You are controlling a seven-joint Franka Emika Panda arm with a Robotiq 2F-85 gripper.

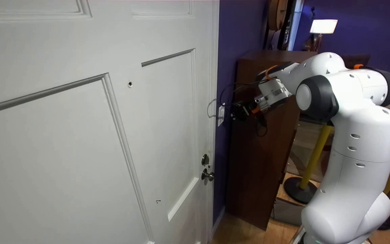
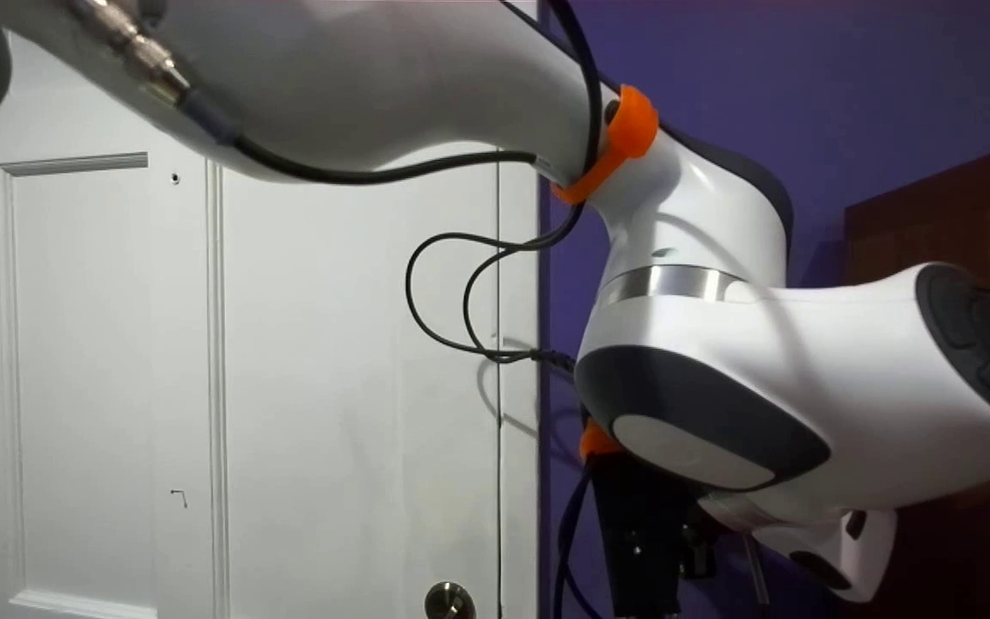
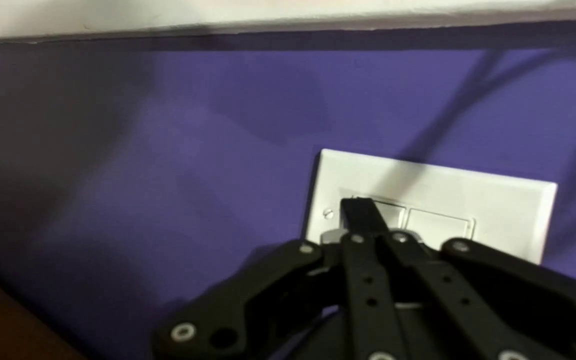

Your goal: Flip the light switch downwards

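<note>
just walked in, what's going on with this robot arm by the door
A white robot arm has its shut gripper near a light switch on the purple wall beside the white door; the job is to flip the switch downwards. In the wrist view the gripper's tip covers part of the switch; whether it touches, I can't tell.

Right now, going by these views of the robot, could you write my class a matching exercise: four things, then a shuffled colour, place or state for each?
Column 1
1. light switch
2. end effector
3. doorknob
4. lamp

Column 2
A. lit
B. on the white door
C. on the purple wall
D. black

Pairs: 1-C, 2-D, 3-B, 4-A.
</note>
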